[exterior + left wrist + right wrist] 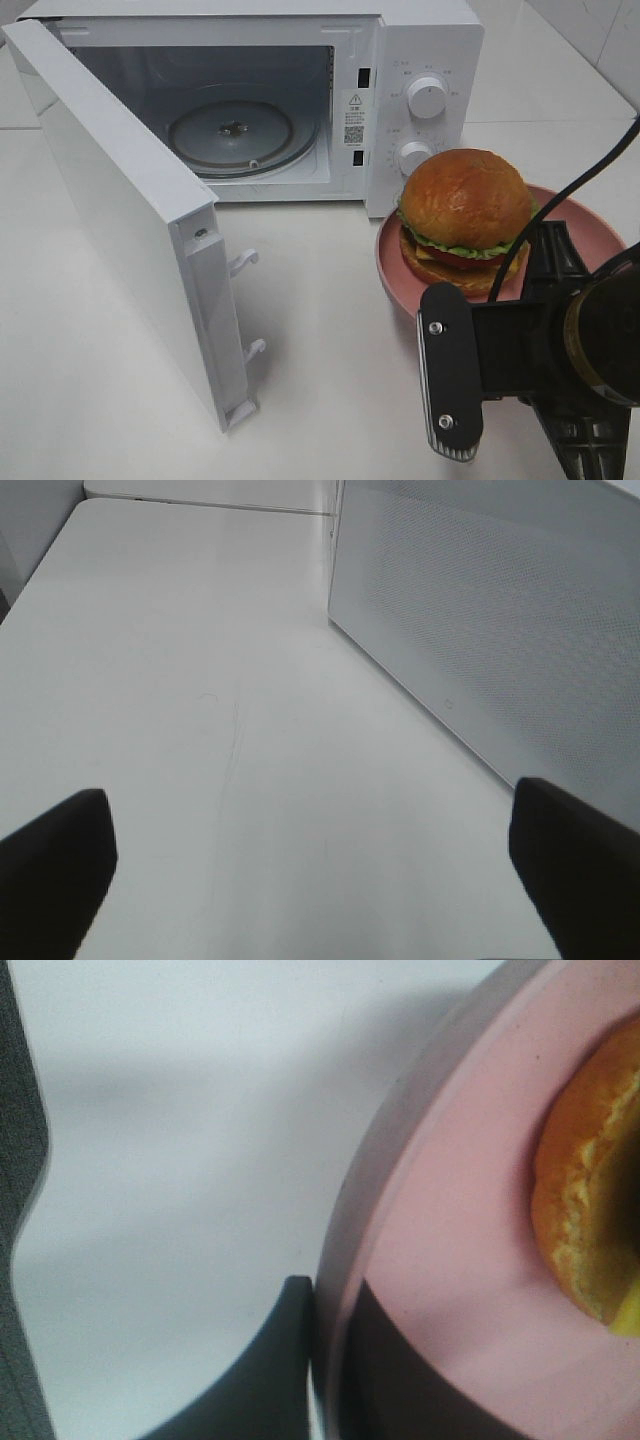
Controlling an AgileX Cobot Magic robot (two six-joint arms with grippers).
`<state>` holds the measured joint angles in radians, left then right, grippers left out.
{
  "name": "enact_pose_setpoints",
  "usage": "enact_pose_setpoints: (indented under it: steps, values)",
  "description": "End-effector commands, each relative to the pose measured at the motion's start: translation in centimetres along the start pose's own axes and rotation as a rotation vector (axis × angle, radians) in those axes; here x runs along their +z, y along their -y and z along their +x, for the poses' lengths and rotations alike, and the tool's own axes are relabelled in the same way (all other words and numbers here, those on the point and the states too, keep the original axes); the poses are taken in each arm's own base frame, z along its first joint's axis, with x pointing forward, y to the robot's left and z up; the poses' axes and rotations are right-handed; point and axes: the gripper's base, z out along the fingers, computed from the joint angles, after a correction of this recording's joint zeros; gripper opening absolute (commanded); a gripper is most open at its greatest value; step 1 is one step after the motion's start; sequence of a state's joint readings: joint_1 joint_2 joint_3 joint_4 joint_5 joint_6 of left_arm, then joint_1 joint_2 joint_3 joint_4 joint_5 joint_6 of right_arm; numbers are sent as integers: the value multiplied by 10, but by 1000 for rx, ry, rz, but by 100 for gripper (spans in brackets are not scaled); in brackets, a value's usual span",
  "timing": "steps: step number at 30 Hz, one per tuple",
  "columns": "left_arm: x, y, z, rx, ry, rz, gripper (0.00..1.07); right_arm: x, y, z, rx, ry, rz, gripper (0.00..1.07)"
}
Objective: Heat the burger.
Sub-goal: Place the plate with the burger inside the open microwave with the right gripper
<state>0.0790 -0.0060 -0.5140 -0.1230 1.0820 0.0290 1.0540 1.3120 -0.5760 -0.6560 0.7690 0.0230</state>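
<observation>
The burger [465, 215] with its glossy brown bun sits on a pink plate [390, 262] to the right of the open microwave [425, 50]. My right gripper [545, 240] reaches the plate's near right side. In the right wrist view it [325, 1295] is shut on the plate's [450, 1210] rim, one finger outside and one over the inside, with the burger's bun [590, 1200] close by. My left gripper [310, 870] is open and empty over bare table, next to the outer face of the microwave door [500, 630]. It does not show in the exterior high view.
The microwave door [120, 200] is swung wide toward the front left, with latch hooks on its edge. Inside lies a glass turntable [230, 135]. Two white knobs [427, 97] are on the control panel. A black cable [600, 160] runs above the plate's right side.
</observation>
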Motion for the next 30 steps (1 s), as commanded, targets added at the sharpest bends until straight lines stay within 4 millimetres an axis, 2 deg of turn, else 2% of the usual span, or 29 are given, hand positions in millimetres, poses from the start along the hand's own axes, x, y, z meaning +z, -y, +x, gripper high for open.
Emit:
enact_pose_setpoints:
  steps: [1, 9, 15, 19, 30]
  values:
    - [-2, 1, 0, 0, 27, 11, 100, -2, 4, -3, -144, 50, 47, 0]
    - [-2, 1, 0, 0, 27, 11, 100, -2, 5, -6, -283, 76, 64, 0]
    - [-2, 1, 0, 0, 27, 11, 100, -2, 4, -8, -269, 103, 63, 0]
    - [-2, 1, 0, 0, 27, 11, 100, -3, 5, -13, -321, 152, 72, 0]
    - [-2, 1, 0, 0, 27, 11, 100, 7, 19, -6, -371, 189, 48, 0]
